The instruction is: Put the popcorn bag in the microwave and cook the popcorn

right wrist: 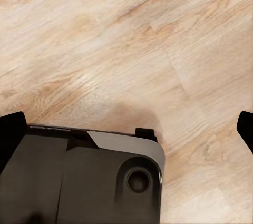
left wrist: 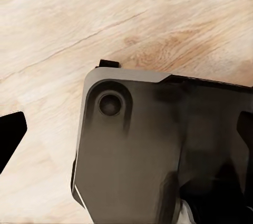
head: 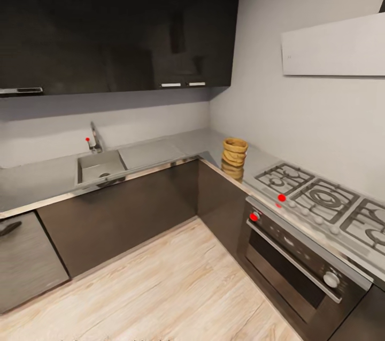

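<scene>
A steel sink (head: 100, 167) with a red-tipped faucet (head: 95, 139) sits left of a gas hob (head: 323, 202). A built-in oven (head: 299, 263) sits below. Wood floor (left wrist: 58, 29) lies beneath both pincers.

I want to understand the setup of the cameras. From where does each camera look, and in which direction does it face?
Head view: high on the robot, facing forward and down at the kitchen corner: countertop, popcorn bag, sink, stove.
Left wrist view: on the left arm, facing down at the wooden floor; the robot's dark base shows.
Right wrist view: on the right arm, also facing down at the floor and base.
Both wrist views share floor and base; dark claw fingertips sit at their edges.
</scene>
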Tool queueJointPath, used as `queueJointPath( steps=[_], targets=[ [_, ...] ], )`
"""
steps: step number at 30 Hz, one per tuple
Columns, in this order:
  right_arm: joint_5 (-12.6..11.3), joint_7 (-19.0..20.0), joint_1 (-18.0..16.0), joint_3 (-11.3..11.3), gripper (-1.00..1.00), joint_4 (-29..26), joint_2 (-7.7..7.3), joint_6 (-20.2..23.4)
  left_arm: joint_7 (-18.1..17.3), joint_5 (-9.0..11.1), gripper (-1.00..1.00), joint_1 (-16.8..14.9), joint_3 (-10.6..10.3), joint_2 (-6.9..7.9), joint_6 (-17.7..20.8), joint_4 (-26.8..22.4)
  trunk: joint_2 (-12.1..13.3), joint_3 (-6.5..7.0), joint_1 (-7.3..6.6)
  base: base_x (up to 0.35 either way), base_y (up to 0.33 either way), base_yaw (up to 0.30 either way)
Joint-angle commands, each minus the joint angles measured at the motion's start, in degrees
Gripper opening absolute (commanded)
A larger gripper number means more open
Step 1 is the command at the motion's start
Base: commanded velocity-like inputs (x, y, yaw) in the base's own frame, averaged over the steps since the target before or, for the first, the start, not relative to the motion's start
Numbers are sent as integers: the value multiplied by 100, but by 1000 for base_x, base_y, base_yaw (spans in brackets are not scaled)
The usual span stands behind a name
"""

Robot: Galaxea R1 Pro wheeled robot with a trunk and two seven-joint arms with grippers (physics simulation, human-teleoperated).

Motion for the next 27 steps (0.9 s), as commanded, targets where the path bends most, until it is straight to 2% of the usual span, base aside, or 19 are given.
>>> queueJointPath(
  steps=[1, 11, 23, 27],
  targets=[
    [-16, 0, -4, 40, 100, 2, -5, -17, -28, 26, 100, -7, 34, 0, -11, 9, -12, -13, 3, 0, 0, 279],
    [-16, 0, -4, 36, 100, 2, -13, -15, -28, 18, 100, -7, 18, -11, 0, 9, -12, -13, 3, 15, 0, 278],
    [-17, -4, -5, 32, 100, -3, -20, -14, -28, 21, 100, -7, 18, -3, 1, 9, -12, -18, 3, 323, 0, 273],
    [-19, 31, -36, 20, 100, -142, -22, 26, -28, 21, 100, -7, 7, -40, -21, 9, -12, -21, 3, 251, 0, 89]
  ],
)
